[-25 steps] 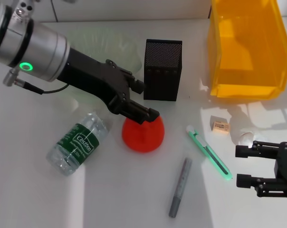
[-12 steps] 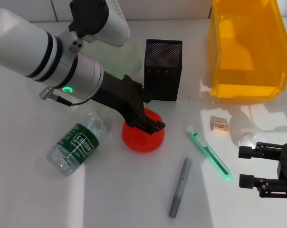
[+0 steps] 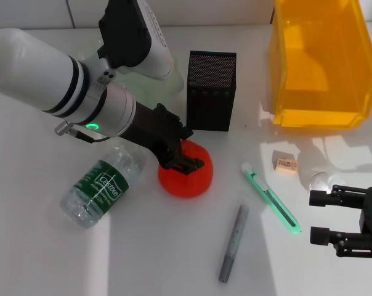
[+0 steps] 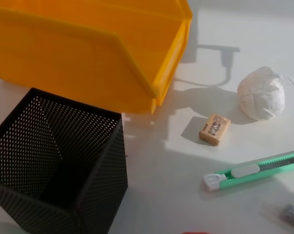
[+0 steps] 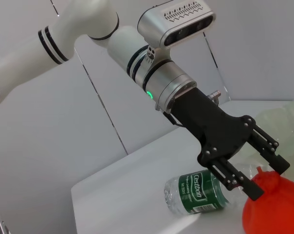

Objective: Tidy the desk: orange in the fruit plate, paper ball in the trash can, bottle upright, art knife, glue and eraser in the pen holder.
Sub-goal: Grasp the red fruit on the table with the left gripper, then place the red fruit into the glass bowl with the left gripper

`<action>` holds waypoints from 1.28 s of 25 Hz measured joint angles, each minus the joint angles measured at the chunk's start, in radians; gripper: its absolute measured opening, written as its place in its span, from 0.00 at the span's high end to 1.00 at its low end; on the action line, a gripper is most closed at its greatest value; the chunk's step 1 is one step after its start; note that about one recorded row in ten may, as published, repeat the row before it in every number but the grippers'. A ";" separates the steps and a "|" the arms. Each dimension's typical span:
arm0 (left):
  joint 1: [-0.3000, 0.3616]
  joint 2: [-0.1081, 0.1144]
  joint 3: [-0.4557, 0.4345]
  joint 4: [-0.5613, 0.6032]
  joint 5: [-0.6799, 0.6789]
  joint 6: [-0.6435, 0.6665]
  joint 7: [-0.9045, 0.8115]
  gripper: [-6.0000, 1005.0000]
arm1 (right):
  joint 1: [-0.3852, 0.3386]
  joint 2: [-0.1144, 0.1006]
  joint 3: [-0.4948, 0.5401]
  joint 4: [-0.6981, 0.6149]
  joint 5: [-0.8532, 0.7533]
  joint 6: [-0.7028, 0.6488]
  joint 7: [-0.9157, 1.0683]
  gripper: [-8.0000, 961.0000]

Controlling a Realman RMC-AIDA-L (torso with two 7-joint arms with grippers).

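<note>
The red-orange orange sits on the table in front of the black mesh pen holder. My left gripper is open, with its fingers straddling the top of the orange. The bottle lies on its side to the left. On the right lie the green art knife, the grey glue stick, the eraser and the paper ball. The yellow trash can stands at the back right. The fruit plate is mostly hidden behind my left arm. My right gripper rests open at the right edge.
The pen holder stands close beside the trash can. The eraser lies between them and the paper ball, with the art knife in front. My left arm crosses above the bottle's far end.
My left arm has swung in and turned, bringing its wrist over the plate. Its gripper has settled lower onto the orange. The right gripper has barely moved.
</note>
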 joint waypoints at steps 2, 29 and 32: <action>0.004 0.000 0.006 -0.001 0.001 -0.012 0.001 0.33 | 0.000 0.001 0.000 0.000 0.000 0.000 0.000 0.23; 0.086 0.007 -0.054 0.085 -0.094 0.032 0.067 0.83 | 0.000 0.001 0.000 0.000 0.006 0.000 0.001 0.24; 0.099 0.009 -0.168 0.100 -0.156 0.079 0.097 0.84 | 0.001 0.000 0.000 0.000 0.007 0.000 0.001 0.24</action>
